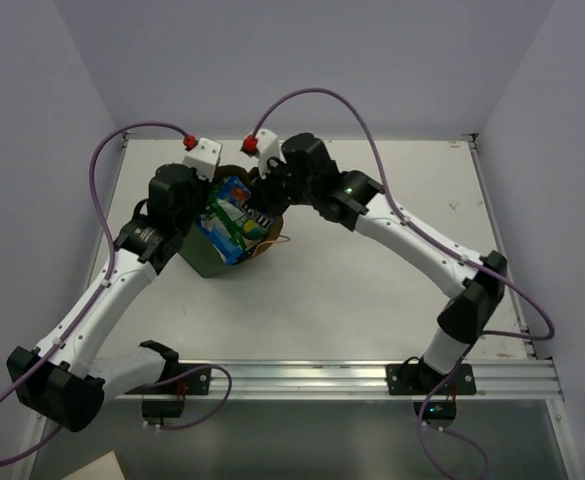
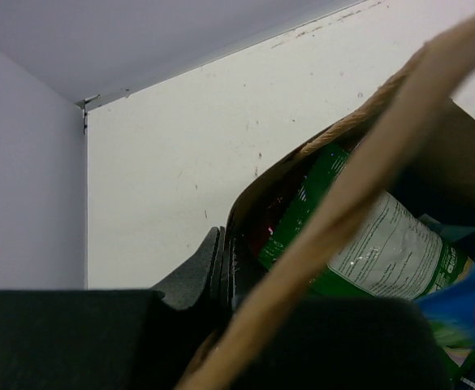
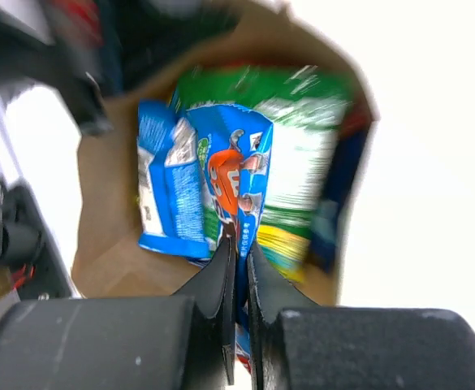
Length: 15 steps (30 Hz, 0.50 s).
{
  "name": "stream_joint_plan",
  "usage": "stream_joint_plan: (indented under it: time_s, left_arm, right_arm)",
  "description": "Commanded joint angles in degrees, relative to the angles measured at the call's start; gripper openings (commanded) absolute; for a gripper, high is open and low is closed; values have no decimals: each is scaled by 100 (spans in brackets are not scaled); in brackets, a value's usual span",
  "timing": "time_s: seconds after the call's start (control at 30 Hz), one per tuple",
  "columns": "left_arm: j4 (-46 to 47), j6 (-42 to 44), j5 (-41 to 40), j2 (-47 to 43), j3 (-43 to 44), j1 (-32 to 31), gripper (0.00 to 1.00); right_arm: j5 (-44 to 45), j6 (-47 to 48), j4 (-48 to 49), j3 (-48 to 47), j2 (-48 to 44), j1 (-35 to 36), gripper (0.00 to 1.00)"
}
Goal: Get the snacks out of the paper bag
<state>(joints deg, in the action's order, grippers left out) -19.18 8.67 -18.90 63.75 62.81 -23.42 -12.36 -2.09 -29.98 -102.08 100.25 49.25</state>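
The dark green paper bag (image 1: 204, 258) stands at the table's back left, mouth open, with its brown inside (image 3: 107, 244) showing. My left gripper (image 1: 198, 207) is shut on the bag's rim (image 2: 383, 146), its fingers (image 2: 214, 260) pressed together on the wall. My right gripper (image 3: 241, 244) is shut on a blue-and-white packet (image 3: 239, 175) with an orange figure, at the bag's mouth (image 1: 236, 190). Another blue-and-white packet (image 3: 164, 187) lies beside it. A green packet (image 3: 302, 146) lies behind them and also shows in the left wrist view (image 2: 375, 244). Other snacks are hidden.
The bag's tan loop handle (image 1: 272, 244) sticks out to its right. Walls close the table at the back and both sides. A metal rail (image 1: 352, 378) runs along the near edge.
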Motion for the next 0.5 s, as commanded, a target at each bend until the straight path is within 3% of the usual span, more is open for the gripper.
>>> stream_joint_plan:
  time_s: [0.0,0.2,0.27,0.3,0.4,0.47]
  left_arm:
    - [793,223,-71,-240,-84,-5,0]
    - [995,530,-44,-380,-365,-5,0]
    - [1109,610,78,-477,-453,-5,0]
    - [1144,662,149,-503,-488,-5,0]
    - [1285,724,351,-591,-611,-5,0]
    - [1320,750,474,-618,-638,-5,0]
  right_arm:
    - [952,51,176,187,-1119,-327,0]
    - [1429,-599,194,960,-1666,-1416,4]
    - [1368,-880,194,1163,-1728,-1681,11]
    - [1324,-916,194,1260,-1710,-1822,16]
    - [1071,-890,80,1262,-1587,-1832,50]
    - [641,-890,114,1235,-1596,-1779,56]
